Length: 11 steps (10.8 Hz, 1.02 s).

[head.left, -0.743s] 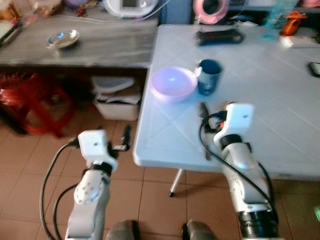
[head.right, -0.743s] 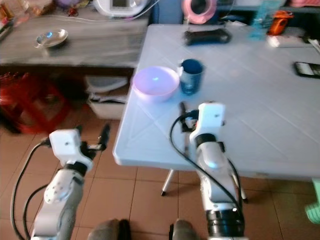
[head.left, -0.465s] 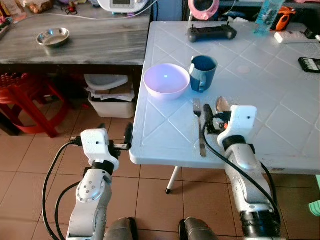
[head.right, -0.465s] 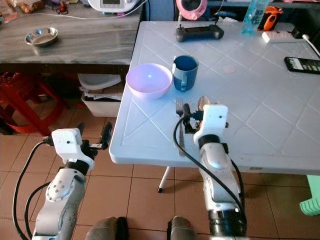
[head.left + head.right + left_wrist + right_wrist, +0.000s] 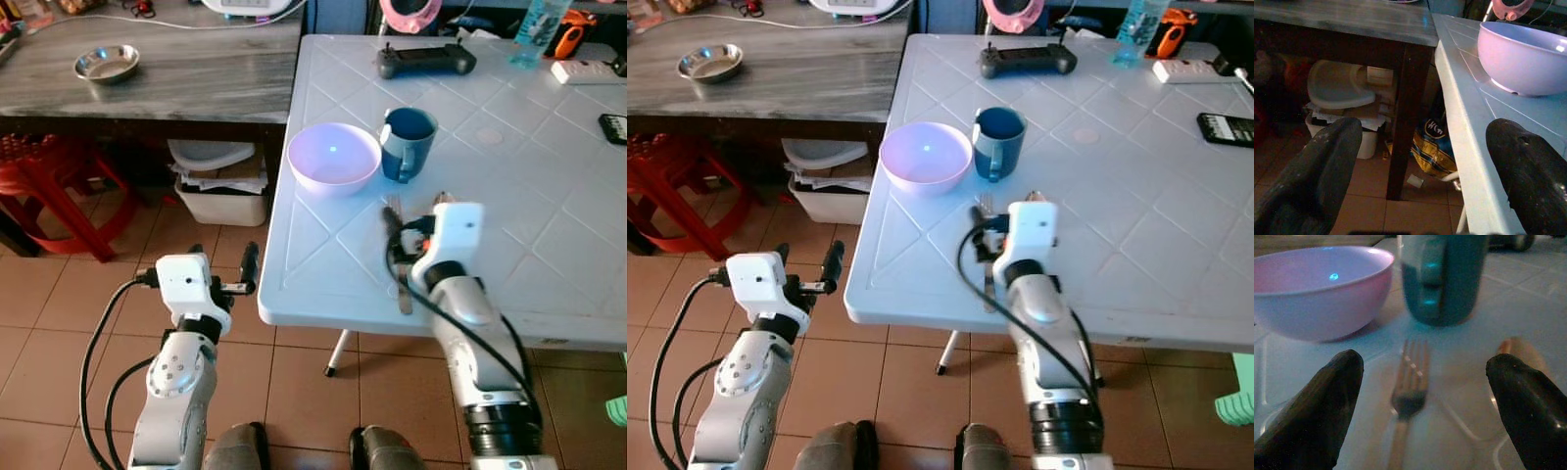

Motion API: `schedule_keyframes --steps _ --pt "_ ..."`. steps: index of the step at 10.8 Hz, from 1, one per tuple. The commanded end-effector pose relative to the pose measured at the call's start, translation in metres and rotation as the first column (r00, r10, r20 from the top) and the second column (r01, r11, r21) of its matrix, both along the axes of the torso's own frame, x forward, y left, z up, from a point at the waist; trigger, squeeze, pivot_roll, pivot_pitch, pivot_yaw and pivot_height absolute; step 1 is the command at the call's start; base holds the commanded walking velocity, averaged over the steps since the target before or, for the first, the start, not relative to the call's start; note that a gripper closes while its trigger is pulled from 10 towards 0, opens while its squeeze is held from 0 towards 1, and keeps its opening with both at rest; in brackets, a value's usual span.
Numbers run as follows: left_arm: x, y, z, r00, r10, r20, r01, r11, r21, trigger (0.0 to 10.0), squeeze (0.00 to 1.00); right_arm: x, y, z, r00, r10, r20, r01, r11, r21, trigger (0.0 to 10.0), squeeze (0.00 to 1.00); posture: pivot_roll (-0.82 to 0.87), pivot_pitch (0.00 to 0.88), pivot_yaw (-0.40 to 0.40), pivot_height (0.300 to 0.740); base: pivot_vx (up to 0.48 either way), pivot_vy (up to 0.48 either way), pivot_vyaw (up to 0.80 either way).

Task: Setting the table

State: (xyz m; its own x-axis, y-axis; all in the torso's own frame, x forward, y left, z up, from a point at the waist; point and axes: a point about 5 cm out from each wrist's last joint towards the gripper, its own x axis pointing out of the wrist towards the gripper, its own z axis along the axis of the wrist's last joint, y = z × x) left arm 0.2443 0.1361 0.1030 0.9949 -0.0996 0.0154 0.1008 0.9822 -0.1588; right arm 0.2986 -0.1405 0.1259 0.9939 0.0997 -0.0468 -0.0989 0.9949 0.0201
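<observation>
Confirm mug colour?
The mug is dark teal-blue, inside and out; clearest in the right eye view, beside the pale purple bowl.

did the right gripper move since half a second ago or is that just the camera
Yes. Judged against the fork, the right gripper has shifted toward the robot's left: its wrist block sat right of the fork, beside the spoon, and now it hangs over the fork, fingers open.
</observation>
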Motion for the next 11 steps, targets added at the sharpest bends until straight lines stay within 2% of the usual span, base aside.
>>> schedule_keyframes --steps 1,2,5,6,7,8,11 --pt "-0.002 0.002 0.0 1.0 0.003 -0.008 -0.003 1.0 0.008 10.0 0.0 -0.004 0.004 -0.01 0.998 0.029 -0.056 -0.029 1.0 0.003 10.0 0.0 0.0 0.145 0.043 0.74 0.0 0.0 0.0" --pt "-0.002 0.001 0.0 1.0 0.0 -0.009 0.0 1.0 0.007 10.0 0.0 -0.006 0.008 -0.012 0.995 0.066 -0.073 -0.066 0.998 -0.003 10.0 0.0 0.0 0.147 0.043 0.74 0.0 0.0 0.0" --pt "-0.001 0.0 0.0 1.0 -0.007 -0.011 0.007 1.0 0.004 10.0 0.0 -0.012 0.007 -0.021 0.989 0.071 -0.131 -0.074 0.997 -0.018 10.0 0.0 -0.01 0.15 0.043 0.74 0.0 0.0 0.0" --pt "-0.001 -0.001 0.0 1.0 -0.01 -0.014 0.01 1.0 0.004 10.0 0.0 -0.012 0.007 -0.022 0.985 0.087 -0.149 -0.092 0.995 -0.026 6.8 0.0 -0.01 0.153 0.044 0.74 0.0 0.0 0.0" --pt "-0.001 -0.001 0.0 1.0 -0.012 -0.015 0.012 1.0 0.004 10.0 0.0 -0.01 0.008 -0.021 0.983 0.099 -0.157 -0.106 0.994 -0.033 3.1 0.0 -0.01 0.154 0.044 0.74 0.0 0.0 0.0" --pt "-0.002 -0.001 0.0 1.0 -0.012 -0.017 0.012 1.0 0.004 10.0 0.0 -0.008 0.008 -0.022 0.98 0.102 -0.172 -0.109 0.993 -0.036 0.0 0.0 -0.01 0.155 0.044 0.74 0.0 0.0 0.0" --pt "-0.003 -0.001 -0.001 1.0 -0.019 -0.024 0.019 1.0 0.002 10.0 0.0 -0.01 0.006 -0.033 0.956 0.118 -0.267 -0.129 0.991 -0.023 0.0 0.0 0.0 0.16 0.045 0.74 0.0 0.0 0.0"
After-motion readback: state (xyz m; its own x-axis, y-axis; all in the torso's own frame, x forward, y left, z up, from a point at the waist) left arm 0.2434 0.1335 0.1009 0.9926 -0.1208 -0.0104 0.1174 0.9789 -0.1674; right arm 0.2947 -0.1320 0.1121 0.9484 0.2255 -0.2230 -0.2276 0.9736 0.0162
